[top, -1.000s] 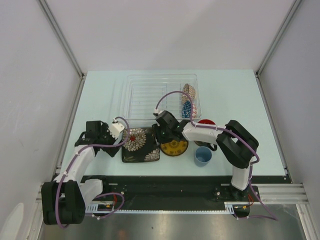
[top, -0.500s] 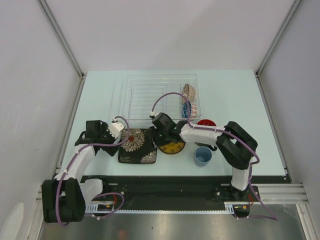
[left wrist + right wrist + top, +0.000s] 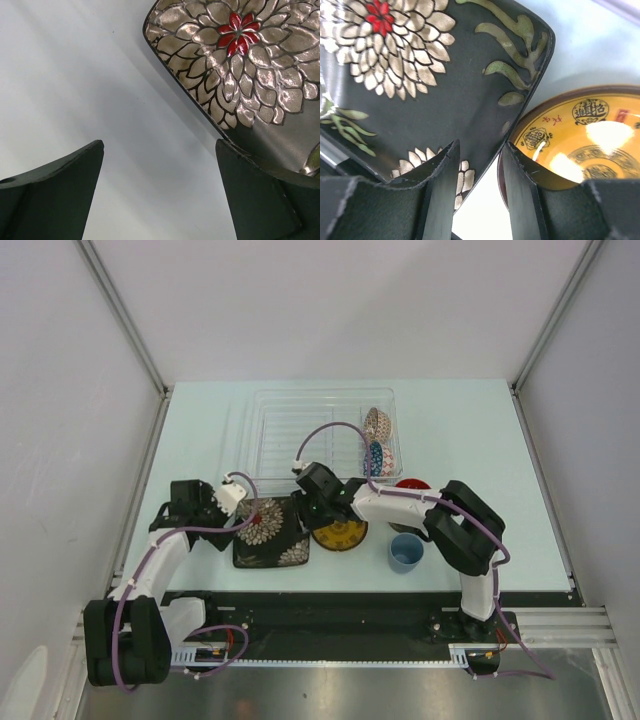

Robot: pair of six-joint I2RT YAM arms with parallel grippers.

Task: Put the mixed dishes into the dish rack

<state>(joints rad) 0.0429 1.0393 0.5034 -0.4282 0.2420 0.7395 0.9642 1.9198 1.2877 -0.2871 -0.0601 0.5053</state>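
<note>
The black square floral plate [image 3: 268, 534] [image 3: 420, 75] lies on the table in front of the dish rack [image 3: 290, 425]. My right gripper [image 3: 306, 514] [image 3: 481, 146] is part open astride its right rim, one finger over the plate and the other outside the edge, against the yellow saucer [image 3: 342, 535] [image 3: 580, 135]. My left gripper [image 3: 240, 506] [image 3: 160, 145] stands open over bare table at the plate's [image 3: 250, 65] left edge, holding nothing. Two patterned bowls, beige [image 3: 377, 422] and blue [image 3: 374, 457], stand on edge in the rack's right side. The red-inside mug [image 3: 411, 488] and light-blue cup [image 3: 406, 552] sit to the right.
The table's side walls [image 3: 140, 500] run close on the left and right. The black rail [image 3: 330, 605] with both arm bases lies along the near edge. My right arm's cable [image 3: 335, 430] loops over the rack's front wall.
My right gripper has moved left and the floral plate has shifted left and turned a little with it. The left gripper has stayed open in place.
</note>
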